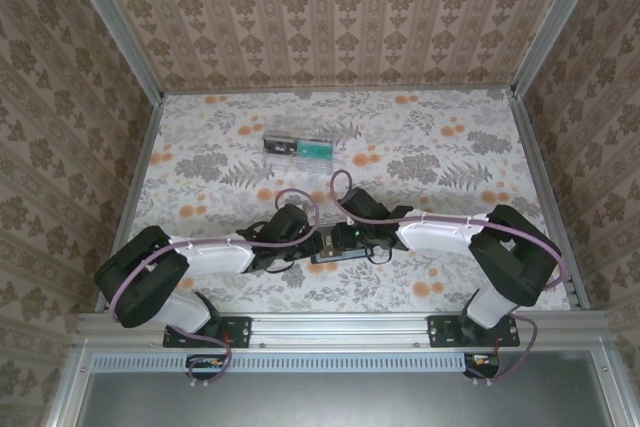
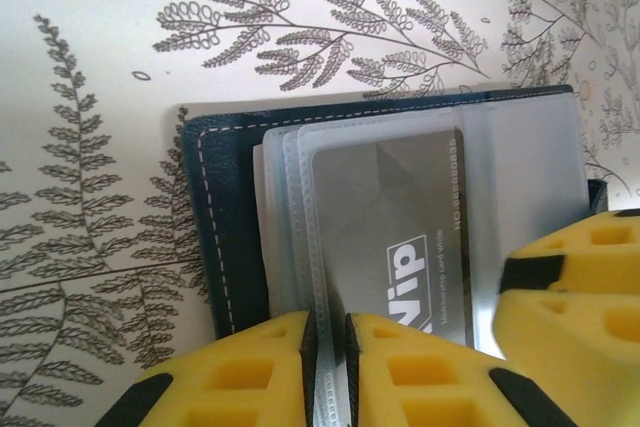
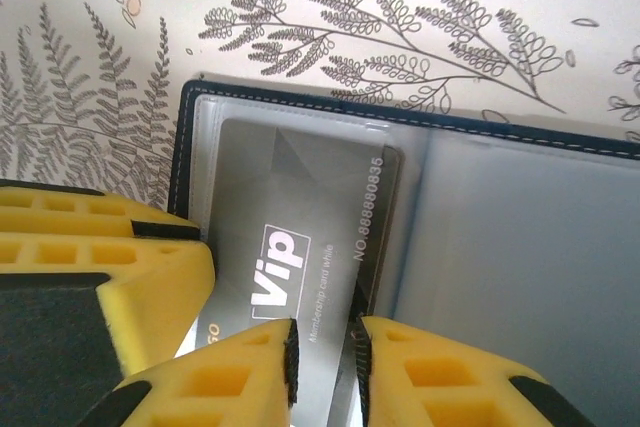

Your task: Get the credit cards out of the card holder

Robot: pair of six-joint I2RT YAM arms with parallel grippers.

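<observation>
Card holder (image 2: pixel 225 217) lies open, left end effector (image 2: pixel 328 347) closing on a sleeve (image 2: pixel 298 237).

Bright even light; wrist foregrounds slightly blurred.

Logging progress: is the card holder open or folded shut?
Open: the card holder lies spread flat, clear sleeves and a grey VIP card exposed.

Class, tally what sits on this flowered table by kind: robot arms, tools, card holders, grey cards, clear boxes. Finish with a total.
robot arms: 2 (left arm, right arm)
tools: 2 (left tool, right tool)
card holder: 1
grey card: 1
clear box: 1
total: 7
</observation>
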